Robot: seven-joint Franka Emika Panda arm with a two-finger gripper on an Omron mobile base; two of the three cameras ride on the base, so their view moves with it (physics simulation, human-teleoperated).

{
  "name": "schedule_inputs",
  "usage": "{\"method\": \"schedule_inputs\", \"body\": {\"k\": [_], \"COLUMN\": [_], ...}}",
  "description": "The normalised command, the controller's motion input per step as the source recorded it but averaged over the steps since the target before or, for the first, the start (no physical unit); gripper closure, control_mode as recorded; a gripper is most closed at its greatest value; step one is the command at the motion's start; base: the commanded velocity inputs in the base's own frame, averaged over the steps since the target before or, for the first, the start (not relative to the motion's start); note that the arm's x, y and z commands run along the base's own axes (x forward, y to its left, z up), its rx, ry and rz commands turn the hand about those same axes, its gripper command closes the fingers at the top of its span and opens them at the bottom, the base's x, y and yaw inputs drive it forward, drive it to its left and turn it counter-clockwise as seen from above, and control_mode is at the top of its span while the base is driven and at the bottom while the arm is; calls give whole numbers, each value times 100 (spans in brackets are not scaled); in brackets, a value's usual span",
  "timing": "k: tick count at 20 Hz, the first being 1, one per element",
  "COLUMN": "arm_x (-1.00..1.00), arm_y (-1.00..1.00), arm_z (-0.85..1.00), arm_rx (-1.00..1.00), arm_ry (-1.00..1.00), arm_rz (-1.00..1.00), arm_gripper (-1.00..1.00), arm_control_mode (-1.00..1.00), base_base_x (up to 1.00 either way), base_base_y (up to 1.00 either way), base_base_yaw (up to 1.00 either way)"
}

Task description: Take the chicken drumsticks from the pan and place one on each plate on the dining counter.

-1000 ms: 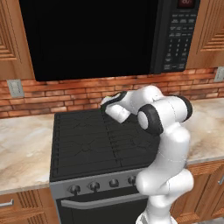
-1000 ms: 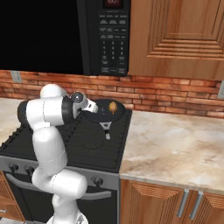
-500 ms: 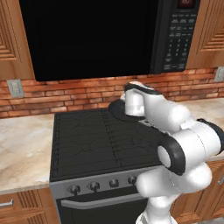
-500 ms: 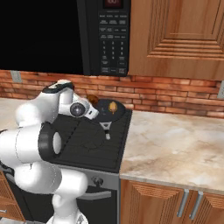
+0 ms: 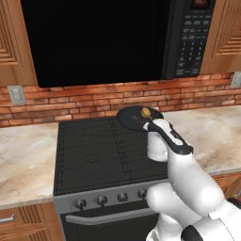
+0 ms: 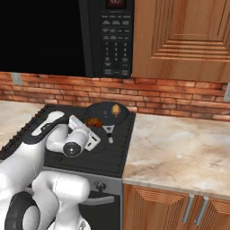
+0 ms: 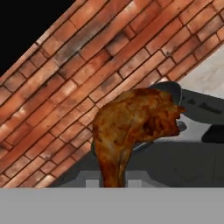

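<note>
Drumstick one (image 7: 133,127), dark reddish-brown, sits pinched in my tool (image 6: 92,125), raised just above the pan (image 6: 104,111) at the stove's (image 5: 94,150) back right corner. I see a second, golden drumstick (image 6: 116,109) lying in the pan near the brick wall (image 6: 179,96).

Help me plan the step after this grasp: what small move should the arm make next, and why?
Probably lift straight up and back away from the pan. The hand view shows a reddish-brown drumstick held in the shut gripper, the pan close behind it. A second, golden drumstick lies in the pan, and no plate is in sight here.
</note>
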Motion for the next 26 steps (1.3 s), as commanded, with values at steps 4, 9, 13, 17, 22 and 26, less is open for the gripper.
{"method": "schedule_inputs", "body": {"k": [4, 9, 13, 17, 22, 26], "arm_x": [-100, -100, -100, -92, -77, -71], "arm_y": [-64, -67, -71, -78, -42, -24], "arm_z": [100, 93, 70, 48, 52, 57], "arm_rx": [0, -13, -25, -30, -52, -68], "arm_ry": [1, 0, 13, 24, 40, 42], "arm_rz": [-1, 0, 0, 0, 0, 0], "arm_gripper": [100, 100, 100, 100, 100, 100], "arm_control_mode": [-100, -100, -100, -100, -100, -100], "base_base_x": [0, 0, 0, 0, 0, 0], "base_base_y": [0, 0, 0, 0, 0, 0], "base_base_yaw": [0, 0, 0, 0, 0, 0]}}
